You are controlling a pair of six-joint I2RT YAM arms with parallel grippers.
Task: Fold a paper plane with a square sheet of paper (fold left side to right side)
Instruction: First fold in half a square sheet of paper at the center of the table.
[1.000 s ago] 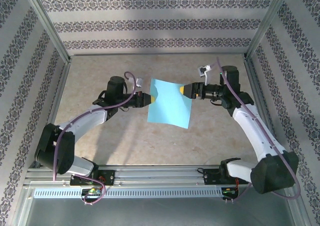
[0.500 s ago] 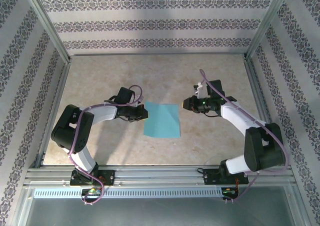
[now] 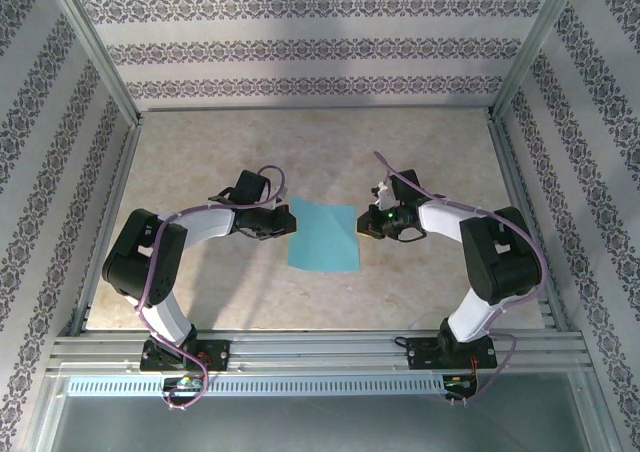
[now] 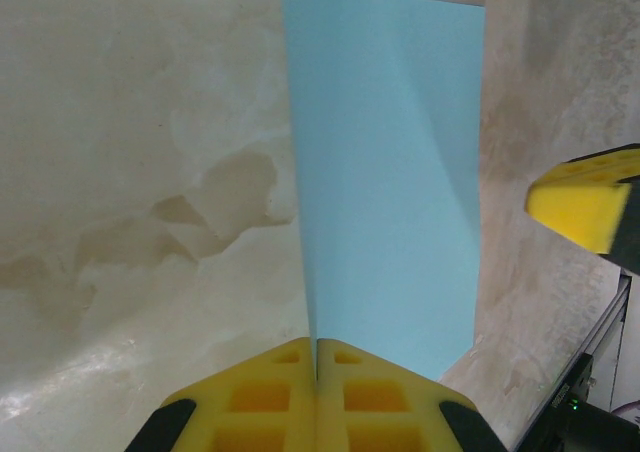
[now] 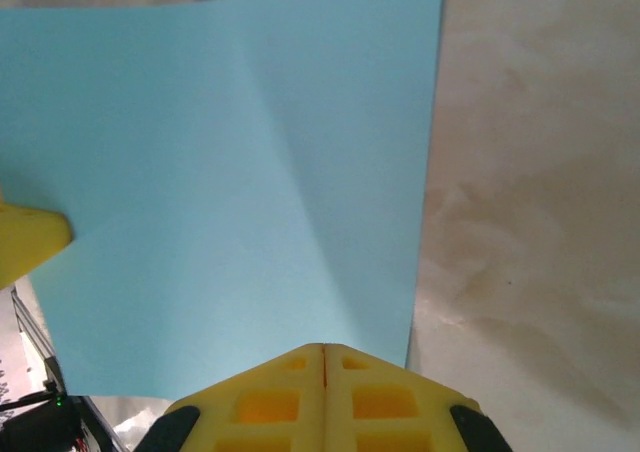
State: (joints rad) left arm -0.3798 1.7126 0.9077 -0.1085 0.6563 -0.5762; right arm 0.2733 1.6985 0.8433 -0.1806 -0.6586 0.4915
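Progress: barely begun. Thin turquoise-blue square sheet of paper [image 3: 324,236] with left edge held up off mottled beige surface [image 3: 200,152] by left claw, midway between both arms, far edge curling up slightly. Only a faint soft bend across the middle; no sharp crease, no left-over-right fold yet. Left claw [image 3: 288,224] closed tight at left edge, right claw [image 3: 363,228] closed tight at right edge; right claw's actual pinch on paper versus mere contact: impossible to tell. Left to do, by judgement: every fold, starting with left side carried onto right, then shaping into a plane.
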